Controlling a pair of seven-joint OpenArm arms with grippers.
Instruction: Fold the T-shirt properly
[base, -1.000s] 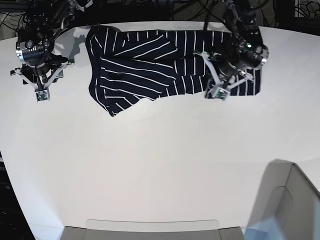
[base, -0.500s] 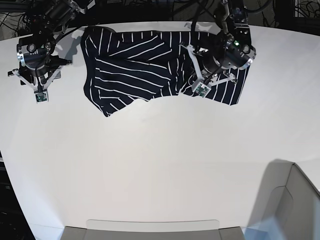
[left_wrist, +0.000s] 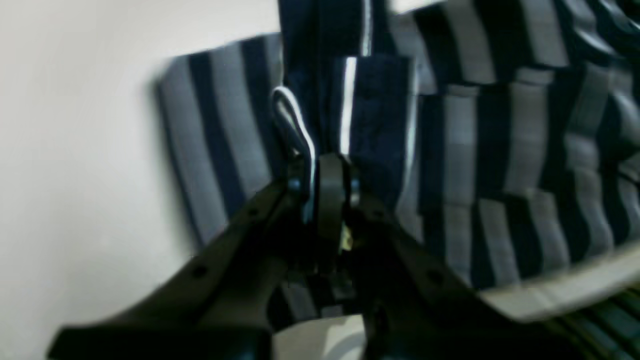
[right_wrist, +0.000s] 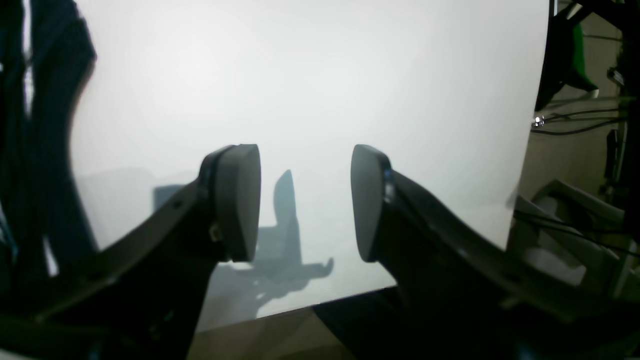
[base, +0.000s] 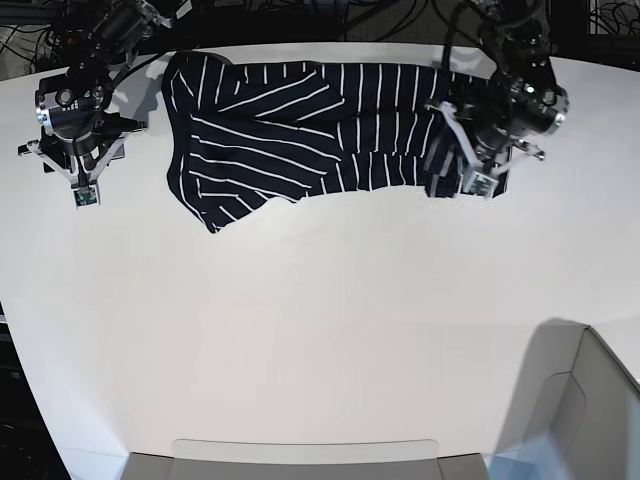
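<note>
T-shirt (base: 300, 130): spread along far edge of bench (base: 320, 330), long axis side to side. Left end effector (left_wrist: 325, 175): pinched on a fold at the shirt's end, cloth trailing toward the other arm. Right end effector (right_wrist: 305, 200): wide, empty, just beside opposite end, seemingly clear of cloth.

We note both arms built of black, rounded housings trailing bundles of dark cables toward the back edge; the left arm (base: 515, 95) carries a small green indicator light on its wrist housing. Each wrist bears pale grey angular brackets ending in a small square module with a green-tinted face. The right gripper (right_wrist: 305, 202) has matte black tapering fingers (right_wrist: 237, 200) with flat, oval dark-grey pads; the left gripper (left_wrist: 325, 185) matches, with small round holes along its fingers.
</note>
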